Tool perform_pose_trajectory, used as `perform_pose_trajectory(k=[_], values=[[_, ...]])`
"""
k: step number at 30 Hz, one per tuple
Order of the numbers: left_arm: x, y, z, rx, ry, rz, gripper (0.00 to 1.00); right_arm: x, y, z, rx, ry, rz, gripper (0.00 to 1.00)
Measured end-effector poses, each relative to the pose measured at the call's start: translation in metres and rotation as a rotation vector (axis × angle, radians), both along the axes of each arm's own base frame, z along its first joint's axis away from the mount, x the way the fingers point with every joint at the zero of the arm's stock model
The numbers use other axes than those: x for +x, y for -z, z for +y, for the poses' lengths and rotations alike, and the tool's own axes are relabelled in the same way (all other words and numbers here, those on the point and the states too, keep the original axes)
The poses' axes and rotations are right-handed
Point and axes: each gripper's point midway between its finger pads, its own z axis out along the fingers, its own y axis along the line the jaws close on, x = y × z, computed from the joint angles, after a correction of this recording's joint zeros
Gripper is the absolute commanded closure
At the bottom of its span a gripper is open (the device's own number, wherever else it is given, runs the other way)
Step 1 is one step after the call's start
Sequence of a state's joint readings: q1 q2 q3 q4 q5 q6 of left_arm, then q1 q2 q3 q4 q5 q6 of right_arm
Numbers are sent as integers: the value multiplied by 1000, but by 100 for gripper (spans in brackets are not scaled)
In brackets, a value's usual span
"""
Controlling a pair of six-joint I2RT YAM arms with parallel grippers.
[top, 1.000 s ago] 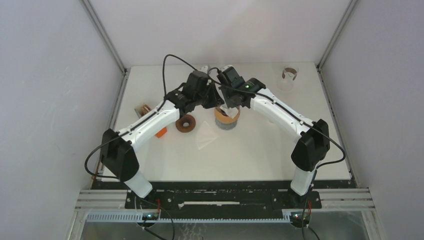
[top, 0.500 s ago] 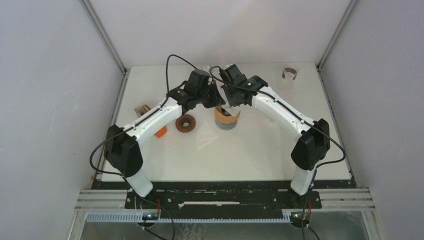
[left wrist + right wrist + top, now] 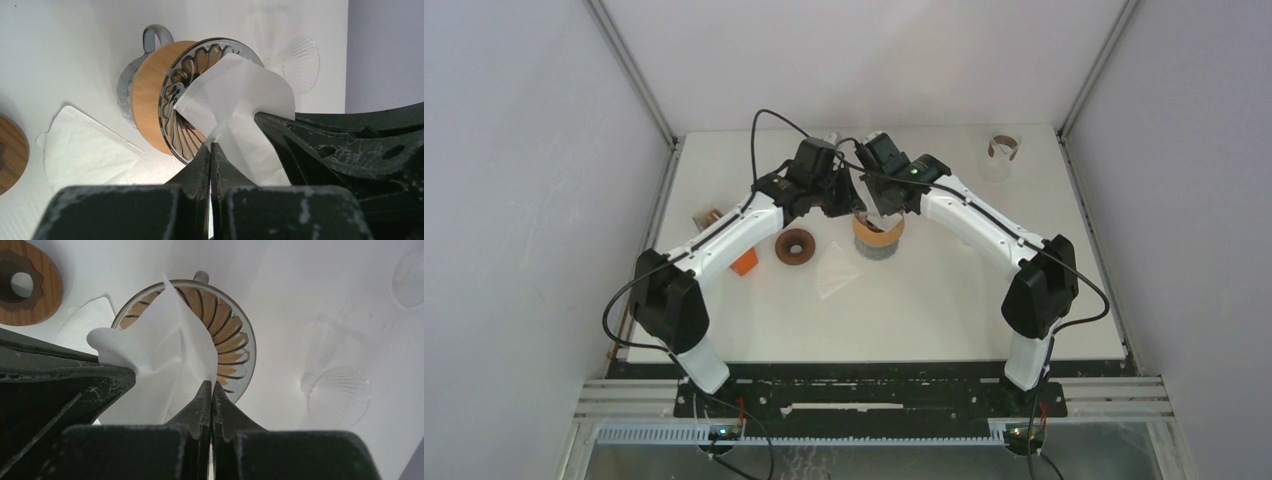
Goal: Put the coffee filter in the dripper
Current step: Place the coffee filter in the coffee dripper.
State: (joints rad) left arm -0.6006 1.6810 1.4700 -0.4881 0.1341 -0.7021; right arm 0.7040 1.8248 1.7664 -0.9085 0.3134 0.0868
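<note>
white worktop (image 3: 944,300): our left pincer (image 3: 210,146), at 9 o'clock, and right pincer (image 3: 211,385) pinch the coffee filter (image 3: 245,95) above the dripper (image 3: 234,332).

You see your left gripper (image 3: 211,149) pinched tight on the lower edge of the white coffee filter (image 3: 245,92), held before the mouth of the ribbed glass dripper (image 3: 175,112) with its wooden collar (image 3: 149,90), while a second, flat filter (image 3: 85,147) lies on the table (image 3: 60,50) just beside it.

Soft, even overhead light leaves only faint shadows. In both wrist views the table (image 3: 60,60) glares white toward twelve o'clock, while the left gripper (image 3: 210,146) and right gripper (image 3: 211,386) blur at six o'clock.
</note>
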Motion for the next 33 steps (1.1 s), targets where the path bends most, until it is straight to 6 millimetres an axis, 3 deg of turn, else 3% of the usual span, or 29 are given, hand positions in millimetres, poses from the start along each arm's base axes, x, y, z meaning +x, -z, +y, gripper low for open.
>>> perform_pose_trajectory(k=[12, 19, 26, 33], values=[[-1, 2, 2, 7, 2, 8, 100, 3, -7, 4, -59, -21, -51, 99], [-4, 12, 8, 25, -8, 31, 100, 3, 10, 11, -83, -33, -22, 95], [-5, 13, 10, 28, -9, 34, 100, 9, 12, 8, -75, -20, -24, 93], [-6, 14, 10, 28, -10, 33, 100, 15, 30, -10, -62, 10, 15, 93]])
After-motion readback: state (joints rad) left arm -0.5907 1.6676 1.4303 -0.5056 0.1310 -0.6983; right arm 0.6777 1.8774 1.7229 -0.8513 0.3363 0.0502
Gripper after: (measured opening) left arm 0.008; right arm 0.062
